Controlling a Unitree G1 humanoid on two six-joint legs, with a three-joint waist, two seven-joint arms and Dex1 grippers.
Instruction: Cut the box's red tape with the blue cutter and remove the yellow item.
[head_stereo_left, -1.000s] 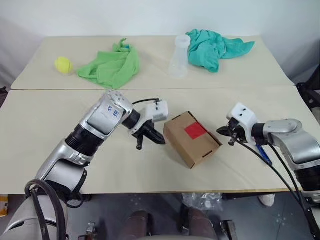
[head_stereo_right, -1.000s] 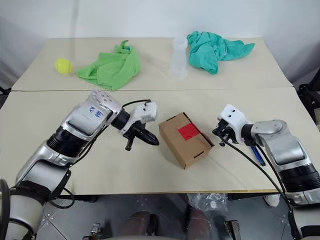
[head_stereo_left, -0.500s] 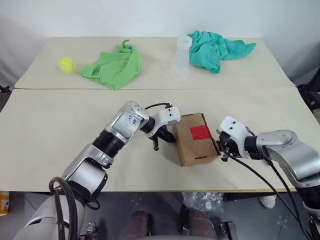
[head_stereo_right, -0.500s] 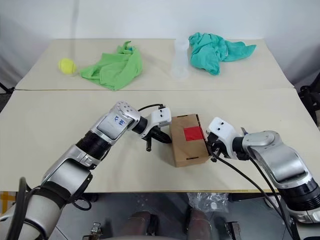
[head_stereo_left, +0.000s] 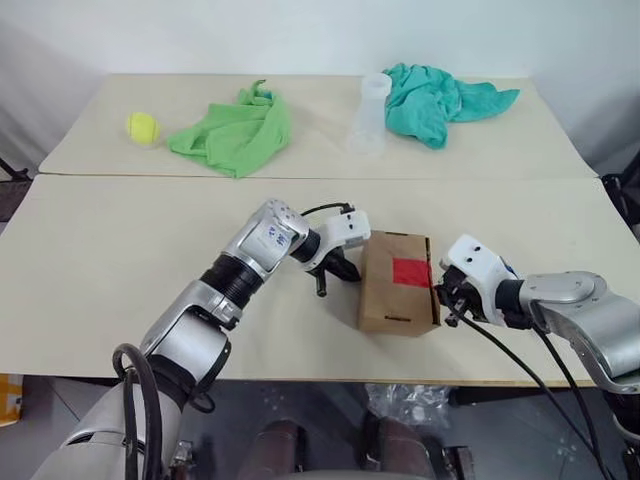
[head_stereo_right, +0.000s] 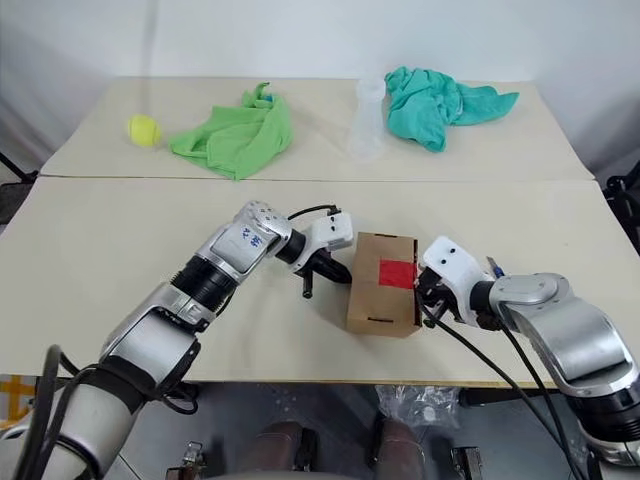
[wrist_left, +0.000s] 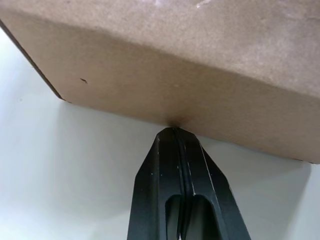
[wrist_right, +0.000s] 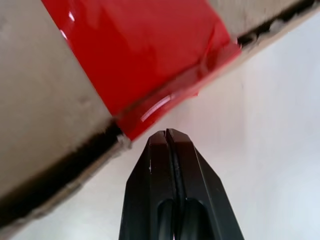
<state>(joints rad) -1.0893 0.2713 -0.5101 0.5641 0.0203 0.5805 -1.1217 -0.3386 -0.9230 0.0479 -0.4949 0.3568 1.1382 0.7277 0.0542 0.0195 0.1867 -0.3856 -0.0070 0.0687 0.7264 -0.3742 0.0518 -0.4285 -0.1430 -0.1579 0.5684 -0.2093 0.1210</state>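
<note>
The brown cardboard box (head_stereo_left: 385, 300) lies on the table between my two grippers, flaps closed. The red tape (head_stereo_left: 411, 271) crosses its top and folds over the edge nearest my right hand. My left gripper (head_stereo_left: 353, 275) is shut, and its fingertips (wrist_left: 173, 131) press against the box's plain side. My right gripper (head_stereo_left: 442, 298) is also shut, its fingertips (wrist_right: 166, 133) just short of the taped edge (wrist_right: 165, 100). A dark-blue sliver of the blue cutter (head_stereo_right: 489, 264) peeks out behind my right wrist. The yellow item is in view.
On the far table lie a tennis ball (head_stereo_left: 142, 126), a crumpled green cloth (head_stereo_left: 235, 130), a clear plastic cup (head_stereo_left: 370, 112) and a teal cloth (head_stereo_left: 445, 95). A seam (head_stereo_left: 150, 177) divides the two tabletops.
Both shut grippers have closed in on the box from either side. The box has turned from a diagonal lie to square between them. The view has also shifted a little.
</note>
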